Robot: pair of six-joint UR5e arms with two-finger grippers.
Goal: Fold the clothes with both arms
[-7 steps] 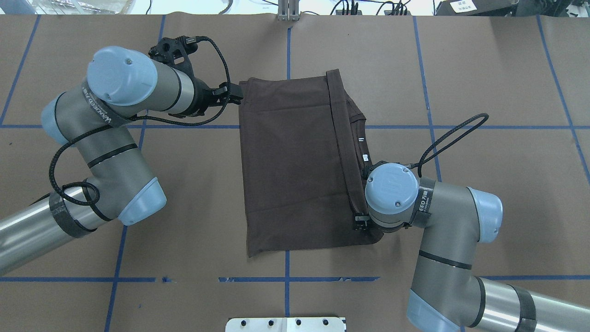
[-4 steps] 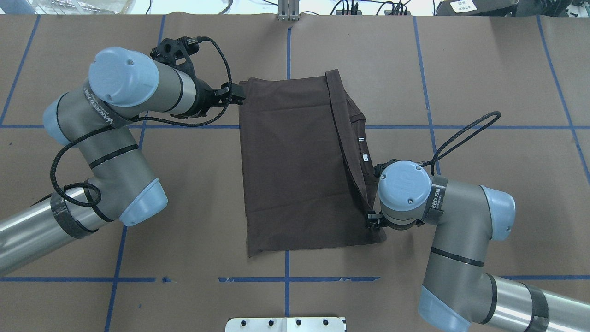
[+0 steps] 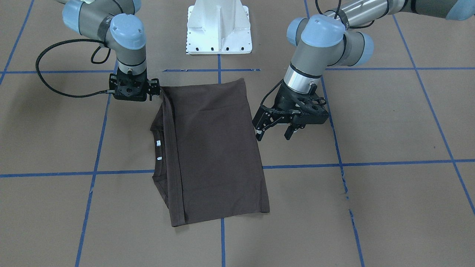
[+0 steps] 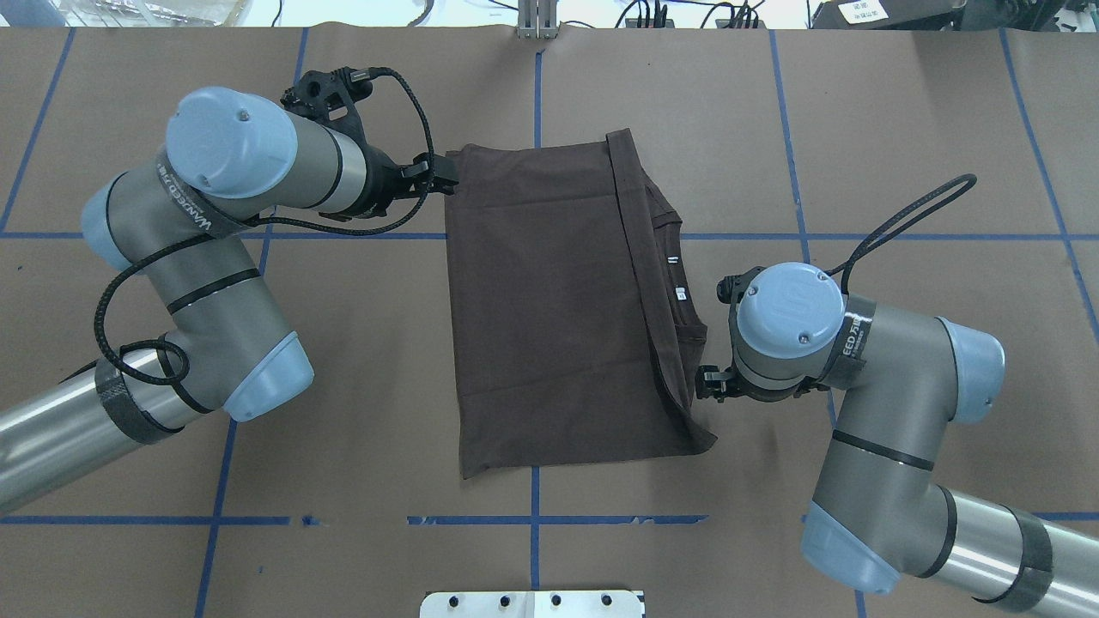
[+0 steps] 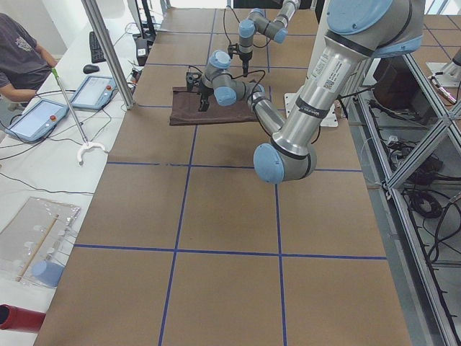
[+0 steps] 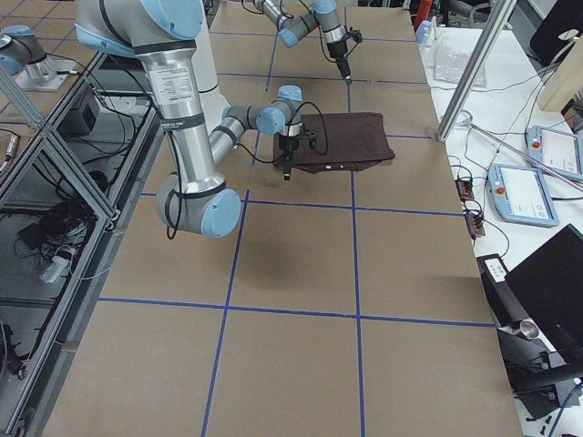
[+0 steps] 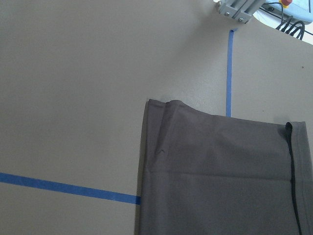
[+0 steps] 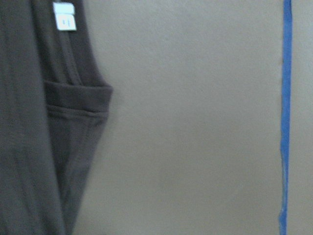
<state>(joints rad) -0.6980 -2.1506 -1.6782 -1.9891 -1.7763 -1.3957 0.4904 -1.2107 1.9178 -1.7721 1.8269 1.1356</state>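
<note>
The clothes are one dark brown T-shirt (image 3: 215,148) (image 4: 549,318), folded into a rough rectangle and lying flat on the brown table. Its collar and a white label (image 4: 672,259) show along the edge on my right. My left gripper (image 3: 273,134) (image 4: 440,180) is open and holds nothing, its fingers just beside the shirt's far left corner. That corner (image 7: 156,110) shows in the left wrist view. My right gripper (image 4: 711,383) points straight down beside the collar edge, its fingers hidden under the wrist. The right wrist view shows the collar edge (image 8: 73,98) lying on the table.
The white base pedestal (image 3: 219,29) stands at the table's near edge. Blue tape lines (image 4: 532,519) grid the tabletop. In the exterior left view a seated person (image 5: 18,58), tablets (image 5: 36,119) and a metal pole (image 5: 108,50) are along the left side.
My right arm has drawn back to the right and slightly farther out, off the shirt's edge, and the shirt stays flat. The left arm has barely moved.
</note>
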